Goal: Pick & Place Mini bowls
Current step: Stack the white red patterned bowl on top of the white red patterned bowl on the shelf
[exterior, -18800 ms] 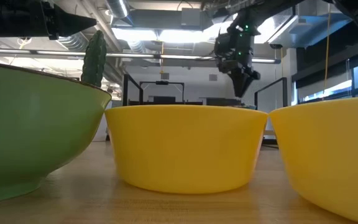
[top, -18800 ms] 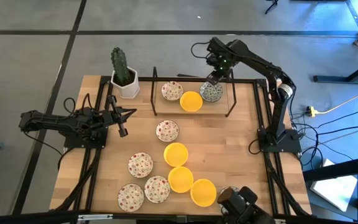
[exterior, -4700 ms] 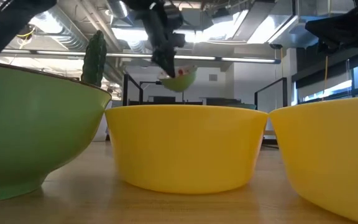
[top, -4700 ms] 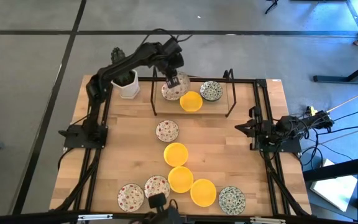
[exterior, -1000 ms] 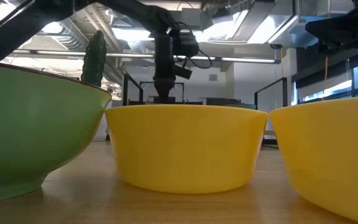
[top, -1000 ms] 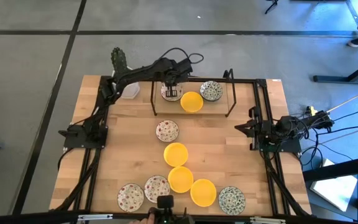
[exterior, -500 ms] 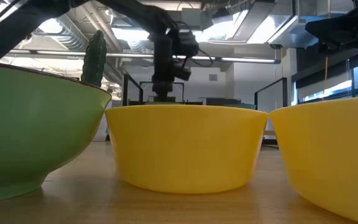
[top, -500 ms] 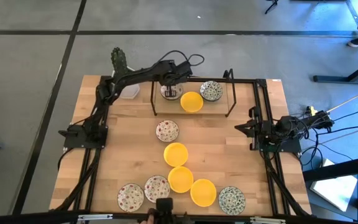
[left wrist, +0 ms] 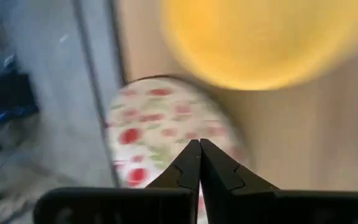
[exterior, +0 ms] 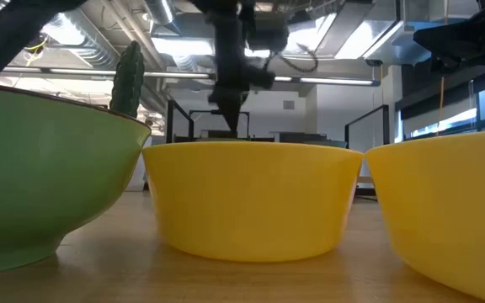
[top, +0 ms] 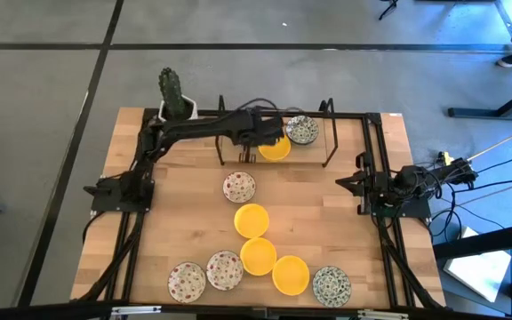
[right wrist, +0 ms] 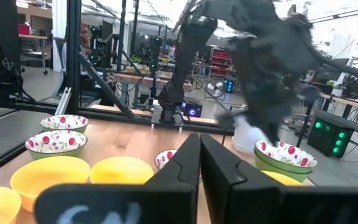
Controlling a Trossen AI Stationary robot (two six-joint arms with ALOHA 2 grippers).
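A cactus in a white pot stands at the far left corner of the wooden desk, just beyond and to the left of the left claw. A black wire rack frames the far edge of the desk around that claw. The grey floor surrounds the desk, and cables trail off past the right claw. Overhead ducts and lights hang in the room behind.

rack: far end of table, holding three bowls | cactus: left of rack | seven bowls: nearer on table
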